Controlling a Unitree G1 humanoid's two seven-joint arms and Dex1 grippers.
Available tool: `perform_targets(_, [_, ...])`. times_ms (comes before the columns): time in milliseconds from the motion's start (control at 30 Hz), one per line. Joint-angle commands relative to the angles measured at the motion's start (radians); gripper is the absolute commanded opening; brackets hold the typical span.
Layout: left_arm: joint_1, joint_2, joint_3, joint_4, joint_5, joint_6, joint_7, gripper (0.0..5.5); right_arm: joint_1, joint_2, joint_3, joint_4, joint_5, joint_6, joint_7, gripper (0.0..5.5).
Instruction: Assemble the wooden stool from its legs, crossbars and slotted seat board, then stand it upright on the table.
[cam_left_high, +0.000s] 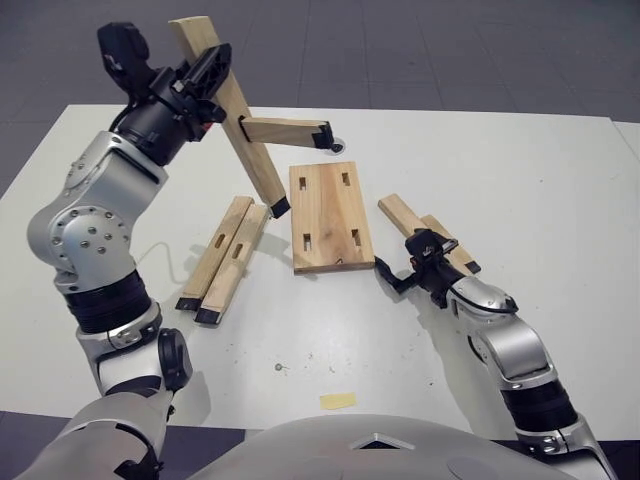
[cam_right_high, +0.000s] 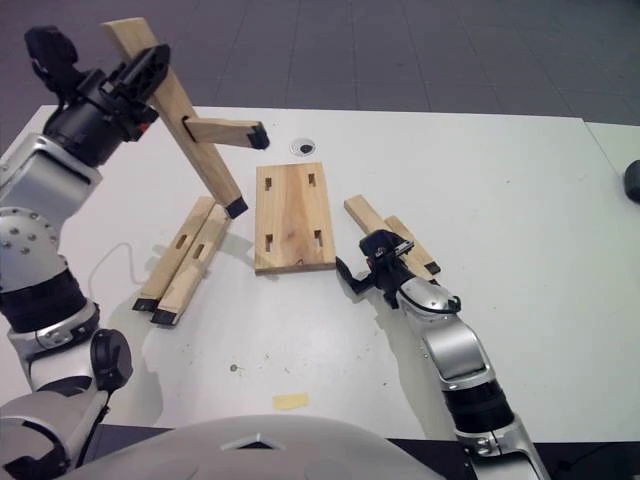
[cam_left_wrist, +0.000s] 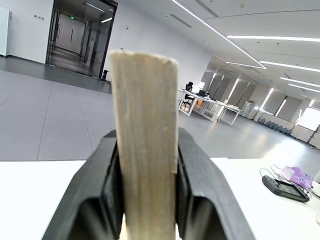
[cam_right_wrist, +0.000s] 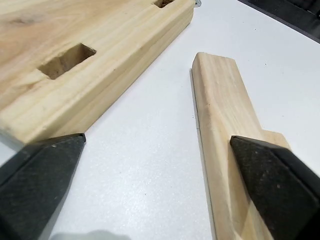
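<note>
My left gripper (cam_left_high: 205, 75) is shut on the upper end of a wooden leg (cam_left_high: 250, 140), held tilted above the table's back left. A short crossbar (cam_left_high: 285, 130) sticks out sideways from that leg. In the left wrist view the leg (cam_left_wrist: 145, 125) stands between the two black fingers. The slotted seat board (cam_left_high: 328, 215) lies flat mid-table. Two slotted legs (cam_left_high: 225, 255) lie side by side to its left. Two more wooden pieces (cam_left_high: 420, 225) lie to its right. My right gripper (cam_left_high: 410, 262) moves open low over the table, spanning the gap between the board (cam_right_wrist: 75, 60) and one piece (cam_right_wrist: 225, 110).
The white table (cam_left_high: 520, 180) has a round cable hole (cam_left_high: 337, 146) behind the board. A yellow scrap of tape (cam_left_high: 337, 400) and a small dark speck (cam_left_high: 279, 368) lie near the front edge. A dark object (cam_right_high: 632, 180) sits on the neighbouring table at far right.
</note>
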Motion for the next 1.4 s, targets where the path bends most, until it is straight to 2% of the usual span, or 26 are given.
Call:
perform_targets(33, [0.001,0.002,-0.007,0.016,-0.013,0.01,0.003,1.04,-0.016,0.103,0.047,-0.023,0.048,0.0,0.026,5.4])
perform_targets(167, [0.06,-0.006,-0.038,0.018,0.025,-0.001,0.005,1.04,-0.046,0.153,0.065,-0.052,0.067,-0.027,0.053,5.4])
perform_targets(367, [0.089,-0.027,-0.02,0.06,0.065,-0.067,0.015,1.04,-0.016,0.146,0.048,-0.063,0.065,-0.032,0.061,5.4])
perform_targets(567, [0.077,-0.132,-0.005,0.163,0.115,-0.227,0.052,1.04,-0.008,0.147,0.039,-0.065,0.063,-0.033,0.063,5.4])
perform_targets(733, [0.142,-0.187,-0.011,0.162,0.145,-0.275,0.078,1.04,-0.003,0.148,0.035,-0.072,0.067,-0.026,0.065,5.4])
perform_targets(1033, [0.147,-0.174,0.04,0.205,0.161,-0.32,0.089,1.04,-0.008,0.163,0.02,-0.074,0.075,-0.037,0.058,5.4])
perform_targets(1167, [0.177,-0.171,-0.007,0.204,0.2,-0.313,0.068,1.04,-0.015,0.174,0.006,-0.074,0.069,-0.037,0.043,5.4])
perform_targets(1400, [0.204,-0.18,0.011,0.19,0.176,-0.304,0.086,1.04,0.0,0.17,0.003,-0.074,0.066,-0.034,0.044,5.4])
